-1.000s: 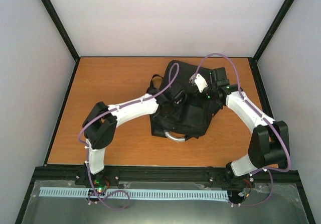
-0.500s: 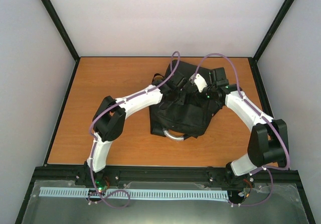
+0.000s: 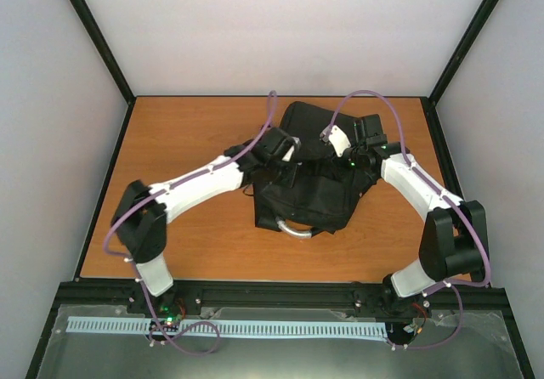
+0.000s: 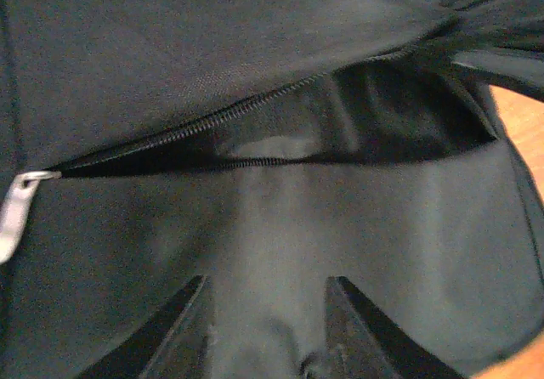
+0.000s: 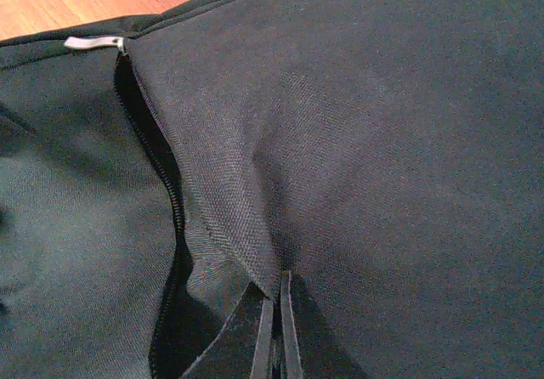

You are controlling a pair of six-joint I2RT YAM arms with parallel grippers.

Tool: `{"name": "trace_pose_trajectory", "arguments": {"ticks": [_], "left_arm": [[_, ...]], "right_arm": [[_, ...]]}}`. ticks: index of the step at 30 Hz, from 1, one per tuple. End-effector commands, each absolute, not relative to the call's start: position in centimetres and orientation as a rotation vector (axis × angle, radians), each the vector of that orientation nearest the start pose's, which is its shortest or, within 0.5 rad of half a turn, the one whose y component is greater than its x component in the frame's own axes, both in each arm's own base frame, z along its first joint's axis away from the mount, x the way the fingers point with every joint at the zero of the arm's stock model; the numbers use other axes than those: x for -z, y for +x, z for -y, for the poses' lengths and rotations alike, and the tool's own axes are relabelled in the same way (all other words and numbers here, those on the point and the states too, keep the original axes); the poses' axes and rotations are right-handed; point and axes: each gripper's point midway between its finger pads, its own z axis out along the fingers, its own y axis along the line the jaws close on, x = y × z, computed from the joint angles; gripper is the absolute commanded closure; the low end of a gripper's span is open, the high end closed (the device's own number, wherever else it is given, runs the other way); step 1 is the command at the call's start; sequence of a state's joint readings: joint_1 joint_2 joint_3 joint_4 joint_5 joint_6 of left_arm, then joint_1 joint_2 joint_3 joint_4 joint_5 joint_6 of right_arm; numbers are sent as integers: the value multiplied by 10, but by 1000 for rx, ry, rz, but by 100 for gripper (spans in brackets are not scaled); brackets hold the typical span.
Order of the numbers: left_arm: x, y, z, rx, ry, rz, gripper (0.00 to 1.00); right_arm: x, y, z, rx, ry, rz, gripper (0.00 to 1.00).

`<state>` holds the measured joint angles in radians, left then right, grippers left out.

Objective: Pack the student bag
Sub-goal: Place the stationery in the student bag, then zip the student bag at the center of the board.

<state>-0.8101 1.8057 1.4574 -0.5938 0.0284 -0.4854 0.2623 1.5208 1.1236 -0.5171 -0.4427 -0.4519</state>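
Black fabric student bag (image 3: 314, 200) is being pinched by the right end effector (image 5: 276, 298) to hold its zip gap (image 5: 166, 226) open; the left end effector (image 4: 268, 281) is hanging half-wide, empty.

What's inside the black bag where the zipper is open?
Through the open zipper of the student bag only dark lining shows. No packed item is visible. Whatever lies deeper is hidden by the bag itself.

Narrow zip gap (image 4: 382, 115) across student bag (image 3: 314, 200)

No legible text, label or number anywhere
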Motion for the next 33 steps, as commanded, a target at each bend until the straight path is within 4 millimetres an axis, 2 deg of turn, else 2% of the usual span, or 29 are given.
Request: {"name": "trace_pose_trajectory", "arguments": {"ticks": [1, 3, 5, 6, 7, 10, 12, 15, 16, 18, 20, 22, 23, 25, 29, 31, 33], "left_arm": [[-184, 310, 333, 585, 501, -2454, 58], [-183, 311, 315, 522, 478, -2456, 43], [-187, 314, 295, 470, 424, -2464, 20], [-193, 316, 285, 452, 388, -2464, 3], [-199, 319, 273, 434, 355, -2459, 1], [-221, 323, 238, 316, 270, -2441, 0], [-227, 323, 228, 275, 293, -2444, 0], [-232, 334, 209, 145, 260, -2403, 0], [-231, 339, 206, 145, 252, -2389, 0], [-228, 345, 203, 248, 209, -2391, 0], [-222, 350, 206, 424, 152, -2405, 0], [-218, 356, 204, 503, 88, -2399, 0], [-214, 358, 203, 508, 68, -2401, 0], [-190, 359, 197, 459, -40, -2488, 0], [-150, 355, 213, 459, 71, -2686, 0], [-145, 350, 228, 592, 106, -2667, 0], [-157, 351, 241, 744, 102, -2537, 0]], "right_arm": [[-160, 367, -180, -491, -1021, -2160, 97], [-159, 368, -180, -487, -1019, -2166, 97], [-159, 369, -178, -477, -1011, -2171, 97], [-159, 369, -178, -475, -1011, -2174, 97], [-159, 369, -178, -474, -1009, -2177, 97], [-161, 370, -178, -470, -1008, -2177, 97], [-163, 370, -177, -464, -1011, -2170, 97], [-162, 369, -177, -457, -1026, -2171, 97], [-160, 369, -177, -456, -1037, -2180, 97], [-157, 369, -175, -440, -1060, -2194, 97], [-155, 368, -172, -414, -1086, -2200, 97], [-154, 364, -169, -390, -1122, -2198, 97], [-154, 360, -167, -381, -1145, -2193, 97], [-151, 350, -164, -360, -1200, -2182, 93], [-147, 324, -164, -418, -1327, -2178, 72], [-153, 312, -167, -477, -1362, -2177, 66], [-167, 306, -172, -529, -1369, -2159, 61]]}}
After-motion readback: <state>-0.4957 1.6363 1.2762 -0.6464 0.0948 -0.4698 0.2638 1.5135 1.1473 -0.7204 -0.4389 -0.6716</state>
